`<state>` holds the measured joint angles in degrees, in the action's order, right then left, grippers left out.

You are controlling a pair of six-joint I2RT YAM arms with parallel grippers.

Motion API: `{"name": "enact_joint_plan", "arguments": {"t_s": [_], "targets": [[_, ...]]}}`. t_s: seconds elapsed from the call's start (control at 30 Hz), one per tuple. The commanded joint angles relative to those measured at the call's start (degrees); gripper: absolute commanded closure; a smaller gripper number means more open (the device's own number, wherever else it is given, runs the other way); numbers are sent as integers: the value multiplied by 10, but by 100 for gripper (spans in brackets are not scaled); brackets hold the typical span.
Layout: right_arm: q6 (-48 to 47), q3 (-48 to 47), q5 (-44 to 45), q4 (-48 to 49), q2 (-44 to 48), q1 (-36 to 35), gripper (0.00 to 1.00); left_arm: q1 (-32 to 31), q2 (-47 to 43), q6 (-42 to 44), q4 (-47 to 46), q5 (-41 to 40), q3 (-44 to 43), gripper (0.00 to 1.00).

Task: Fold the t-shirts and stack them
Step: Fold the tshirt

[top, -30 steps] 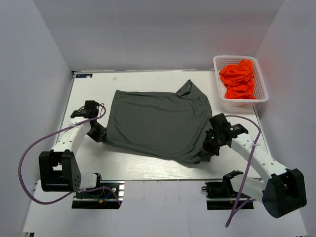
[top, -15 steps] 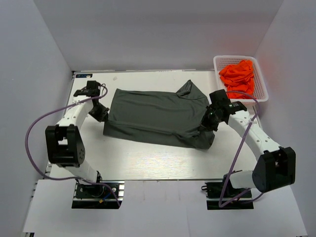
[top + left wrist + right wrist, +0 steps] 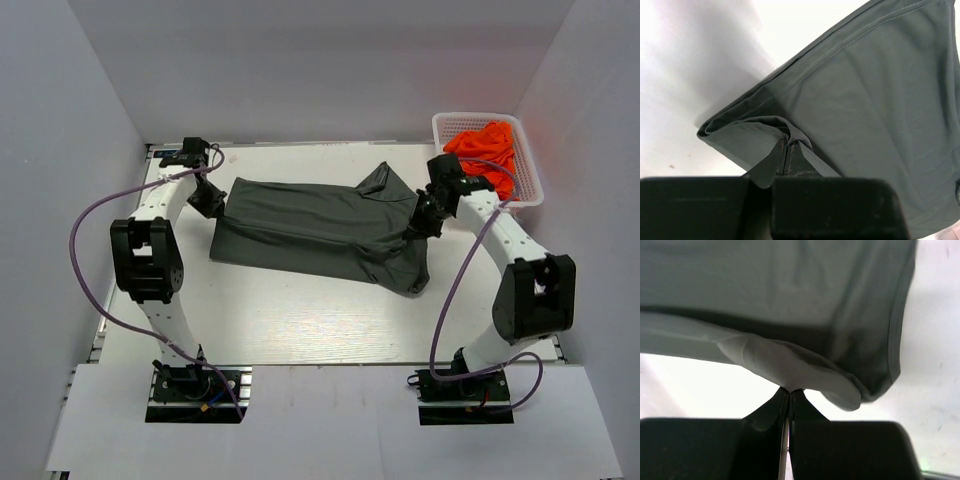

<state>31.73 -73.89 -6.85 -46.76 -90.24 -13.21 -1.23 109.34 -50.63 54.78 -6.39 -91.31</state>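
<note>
Left gripper (image 3: 211,201): clenched on the left hem corner of the grey t-shirt (image 3: 310,225). The left wrist view shows cloth pinched between the closed fingers (image 3: 790,150). The gripper sits near the far left corner of the worktop (image 3: 300,320).
Change, left side: in the last second I have carried this corner from the near left area up toward the far edge.
Grey t-shirt: lies across the far half of the worktop. It is now a narrower band than a second ago, because the near hem is drawn over the body.
Right gripper (image 3: 419,226): clenched on the right hem corner, with cloth bunched over the closed tips in the right wrist view. It has travelled from the near right area toward the far edge and is now just beside the basket (image 3: 475,115).
Orange t-shirts (image 3: 485,158): heaped in the basket at the far right corner, unchanged.
Meaning for task: I judge the first half-fold almost closed. The hem must next be laid flat and released. The right side sags in a loose lobe and may crease.
</note>
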Motion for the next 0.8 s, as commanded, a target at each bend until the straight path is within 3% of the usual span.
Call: {"name": "enact_joint_plan", "arguments": {"t_s": [0.0, 0.13, 0.27, 0.3, 0.37, 0.4, 0.47, 0.53, 0.63, 0.73, 0.77], "targets": [[-72, -64, -20, 3, -42, 6, 100, 3, 20, 21, -15, 2, -42, 100], [-112, -123, -10, -17, -122, 12, 100, 3, 61, 44, -22, 18, -82, 99], [-188, -226, -3, -36, -199, 18, 100, 3, 115, 51, -16, 18, -128, 80], [-198, -242, 15, -34, -222, 18, 89, 3, 134, 56, -16, 18, -148, 64], [-235, -288, 37, -12, -262, 20, 88, 3, 150, 56, -11, 11, -180, 57], [-238, -298, 47, -10, -270, 21, 75, 3, 156, 56, -2, 11, -192, 34], [-258, -348, 41, -15, -296, 21, 57, 3, 168, 63, 3, 11, -212, 0], [-260, -362, 19, -22, -289, 18, 47, 3, 168, 69, 17, 11, -224, 0], [-259, -272, -9, 2, -223, 18, 35, 3, 136, 82, 9, 11, -201, 0], [-253, -155, -7, 52, -142, 19, 34, -10, 94, 93, -14, 16, -151, 0], [-245, -70, -1, 70, -100, 21, 34, -10, 86, 106, -20, 30, -126, 0]]}}
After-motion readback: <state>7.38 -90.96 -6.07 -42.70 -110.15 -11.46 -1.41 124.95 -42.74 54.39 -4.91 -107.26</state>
